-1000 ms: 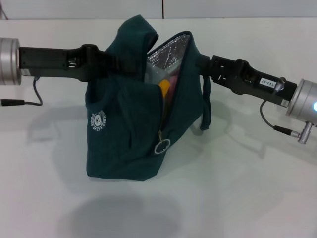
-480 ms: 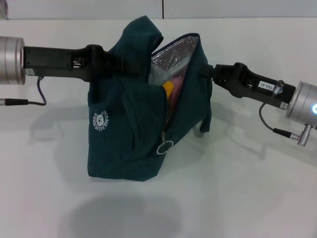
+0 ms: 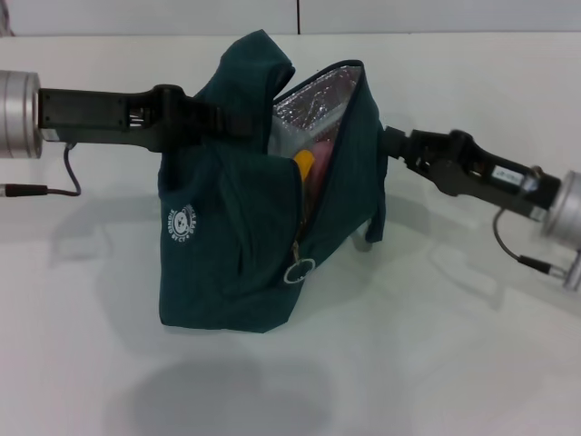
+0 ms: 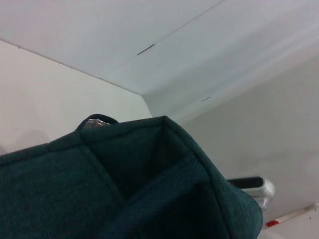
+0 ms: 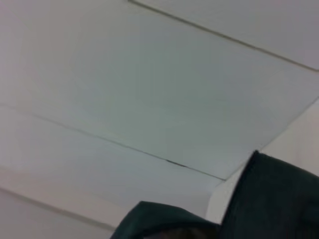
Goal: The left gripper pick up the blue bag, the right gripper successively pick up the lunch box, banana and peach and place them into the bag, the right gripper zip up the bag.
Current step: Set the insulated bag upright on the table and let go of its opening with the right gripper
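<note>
The blue bag (image 3: 227, 254) hangs just above the white table, its top open and its silver foil lining (image 3: 313, 100) showing. A yellow banana end (image 3: 305, 163) and a pink peach (image 3: 320, 149) show inside the opening; the lunch box is hidden. The ring zipper pull (image 3: 298, 272) hangs at the low end of the open zip. My left gripper (image 3: 238, 123) is shut on the bag's upper left fabric and holds it up. My right gripper (image 3: 386, 143) is at the bag's right rim. Bag fabric fills the lower part of the left wrist view (image 4: 124, 194) and shows in the right wrist view (image 5: 274, 199).
A loop handle (image 3: 378, 213) dangles down the bag's right side. Arm cables trail at the left (image 3: 36, 189) and right (image 3: 536, 263). The white table (image 3: 436, 363) stretches all around, with the bag's shadow in front.
My right arm has drawn back to the right and dropped lower, its tip still at the bag's right rim. The bag swayed slightly. The left arm has hardly moved.
</note>
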Tool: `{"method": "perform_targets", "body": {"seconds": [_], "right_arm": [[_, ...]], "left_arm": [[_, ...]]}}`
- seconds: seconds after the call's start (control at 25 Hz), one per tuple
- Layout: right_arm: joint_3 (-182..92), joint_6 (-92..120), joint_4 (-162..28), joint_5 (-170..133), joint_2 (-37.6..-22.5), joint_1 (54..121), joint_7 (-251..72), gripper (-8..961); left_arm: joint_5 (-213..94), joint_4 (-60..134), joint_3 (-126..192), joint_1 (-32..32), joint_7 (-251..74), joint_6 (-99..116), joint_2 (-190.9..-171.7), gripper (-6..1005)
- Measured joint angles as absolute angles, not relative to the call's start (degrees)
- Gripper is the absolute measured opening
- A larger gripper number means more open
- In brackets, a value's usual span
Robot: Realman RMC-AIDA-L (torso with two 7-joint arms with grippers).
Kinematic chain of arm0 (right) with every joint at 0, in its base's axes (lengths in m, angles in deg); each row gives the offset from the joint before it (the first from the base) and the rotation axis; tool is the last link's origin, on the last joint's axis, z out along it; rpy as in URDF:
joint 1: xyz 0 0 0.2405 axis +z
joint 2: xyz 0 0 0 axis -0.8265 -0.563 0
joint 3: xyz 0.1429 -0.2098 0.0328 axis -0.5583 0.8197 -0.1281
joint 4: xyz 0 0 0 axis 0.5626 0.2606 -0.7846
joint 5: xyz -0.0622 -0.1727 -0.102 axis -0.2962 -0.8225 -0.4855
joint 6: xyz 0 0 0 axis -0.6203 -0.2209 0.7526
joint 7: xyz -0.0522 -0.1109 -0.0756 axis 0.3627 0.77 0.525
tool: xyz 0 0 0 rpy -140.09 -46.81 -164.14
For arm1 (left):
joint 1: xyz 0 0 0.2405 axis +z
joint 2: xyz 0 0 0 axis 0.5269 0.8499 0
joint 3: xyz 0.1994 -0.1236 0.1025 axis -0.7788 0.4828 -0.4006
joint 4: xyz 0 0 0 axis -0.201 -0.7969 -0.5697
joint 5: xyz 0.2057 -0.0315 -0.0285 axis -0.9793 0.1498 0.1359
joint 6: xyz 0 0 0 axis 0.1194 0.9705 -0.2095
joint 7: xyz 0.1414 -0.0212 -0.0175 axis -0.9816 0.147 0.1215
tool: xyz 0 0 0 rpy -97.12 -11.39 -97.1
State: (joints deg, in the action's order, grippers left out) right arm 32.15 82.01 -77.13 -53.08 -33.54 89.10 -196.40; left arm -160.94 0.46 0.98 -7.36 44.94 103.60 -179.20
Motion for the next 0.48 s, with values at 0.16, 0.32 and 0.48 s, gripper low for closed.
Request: {"method": "perform_targets", "body": {"seconds": [0.16, 0.32, 0.48], "right_arm": [[32.74, 83.72, -77.4, -53.14, -33.54, 87.27, -196.35, 79], [36.25, 83.71, -77.51, -53.45, -33.55, 87.82, -195.28, 145], [37.42, 83.39, -77.61, -53.28, -33.55, 88.33, -192.83, 212]], "left_arm": [[-160.94, 0.46, 0.97, -7.31, 44.91, 103.6, -179.08, 27], [-160.94, 0.45, 0.91, -7.31, 44.91, 103.56, -179.13, 27], [-160.94, 0.46, 0.91, -7.31, 44.92, 103.48, -179.2, 27]]}}
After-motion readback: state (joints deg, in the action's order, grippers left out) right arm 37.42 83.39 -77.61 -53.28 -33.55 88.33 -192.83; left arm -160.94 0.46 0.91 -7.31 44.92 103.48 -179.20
